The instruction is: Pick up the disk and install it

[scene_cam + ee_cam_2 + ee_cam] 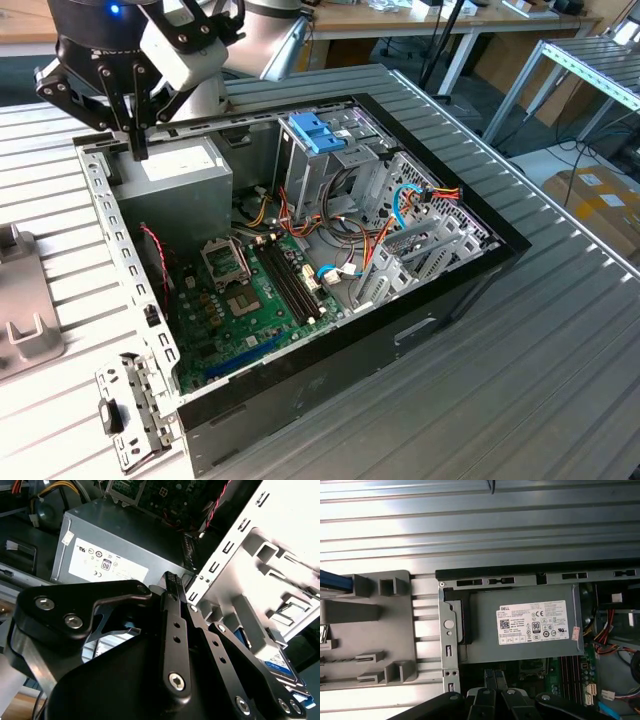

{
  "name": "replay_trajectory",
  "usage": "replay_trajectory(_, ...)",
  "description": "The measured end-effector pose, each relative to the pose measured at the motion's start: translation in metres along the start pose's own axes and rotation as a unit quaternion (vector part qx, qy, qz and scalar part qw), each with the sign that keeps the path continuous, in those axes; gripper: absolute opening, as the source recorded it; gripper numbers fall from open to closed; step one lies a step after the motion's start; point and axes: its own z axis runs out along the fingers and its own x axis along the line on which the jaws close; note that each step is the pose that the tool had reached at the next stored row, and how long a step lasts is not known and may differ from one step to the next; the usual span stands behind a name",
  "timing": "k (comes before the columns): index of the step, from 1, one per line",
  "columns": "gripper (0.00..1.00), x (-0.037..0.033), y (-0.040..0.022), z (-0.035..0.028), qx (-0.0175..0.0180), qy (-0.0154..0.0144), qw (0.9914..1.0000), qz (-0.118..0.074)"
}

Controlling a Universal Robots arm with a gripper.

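The disk (278, 663) shows in the second wrist view as a dark drive with a pale label and blue carrier edges, lying in a grey holder (260, 555) beside the case and partly behind my gripper's linkage. In the first wrist view a blue edge of the disk (334, 581) pokes out at the grey holder (375, 630). My gripper (137, 148) hangs over the case's back corner by the power supply (185, 172), in the exterior view's left. Its fingers are pressed together with nothing between them, as both wrist views show (173, 578) (495, 676).
The open computer case (470, 262) lies on a slatted metal table (560, 360). Inside are the motherboard (250, 300), loose cables and a drive cage with a light-blue bracket (315, 130). A removed metal plate (130, 410) rests by the case's near corner.
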Motion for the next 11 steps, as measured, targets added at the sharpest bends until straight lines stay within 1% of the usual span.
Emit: replay_trajectory(11, 0.11, 0.0055, -0.0004, -0.0002, 0.0, 0.0, 1.0, 0.0)
